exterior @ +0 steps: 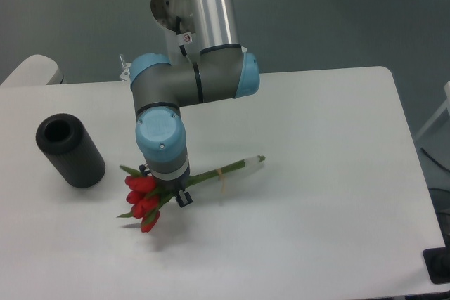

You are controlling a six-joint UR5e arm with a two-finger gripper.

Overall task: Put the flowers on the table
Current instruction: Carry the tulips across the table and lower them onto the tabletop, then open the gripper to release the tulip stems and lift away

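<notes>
The flowers (144, 198) are a bunch of red tulips with green leaves. Their long green stems (218, 171) point right and slightly back, tied by a pale band, with whitish ends. They lie nearly level, low over the white table (316, 173), left of its middle. My gripper (172, 191) points down from the blue wrist and grips the stems just behind the flower heads. One dark fingertip (183, 198) shows beside the stems; the other finger peeks out left of the wrist. I cannot tell whether the flowers touch the tabletop.
A black cylinder (70, 150) with an open top lies on the table at the left, a short way from the tulip heads. The arm reaches in from the back over the table's left-centre part.
</notes>
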